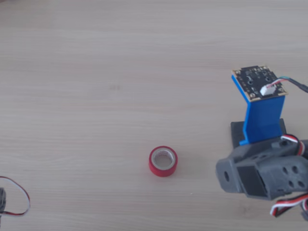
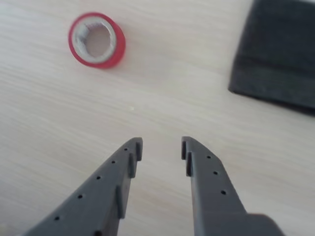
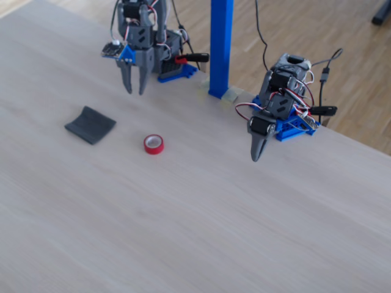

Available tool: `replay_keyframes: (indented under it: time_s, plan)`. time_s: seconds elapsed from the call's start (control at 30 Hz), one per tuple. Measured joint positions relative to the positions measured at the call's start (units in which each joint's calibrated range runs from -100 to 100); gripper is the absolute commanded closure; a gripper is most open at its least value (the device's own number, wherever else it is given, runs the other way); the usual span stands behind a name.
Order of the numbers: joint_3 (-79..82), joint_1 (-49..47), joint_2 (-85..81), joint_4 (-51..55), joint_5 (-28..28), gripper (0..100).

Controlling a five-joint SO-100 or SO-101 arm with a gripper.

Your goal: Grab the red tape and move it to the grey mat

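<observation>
The red tape lies flat on the wooden table, upper left in the wrist view, with its whitish core facing up. The grey mat lies at the upper right of that view. My gripper is open and empty. It hovers over bare table short of both things. In the fixed view my gripper points down at the far side of the table, beyond the grey mat and the red tape. In the other view the red tape is in plain sight. The arm's blue camera mount hides most of the grey mat.
A second arm stands at the right in the fixed view, its fingers together and pointing down. A blue post rises at the table's far edge. A red-and-white wire loop lies at the lower left in the other view.
</observation>
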Motion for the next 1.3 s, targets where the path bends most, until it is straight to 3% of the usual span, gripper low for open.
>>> replay_keyframes:
  time_s: [0.27, 0.7, 1.3]
  plan:
    - [-7.6, -3.4, 13.1, -8.1, 0.0, 86]
    - [-22.6, -5.8, 29.6, -9.4, 0.0, 86]
    - [-24.4, -3.2, 42.4, -14.3, 0.2, 86]
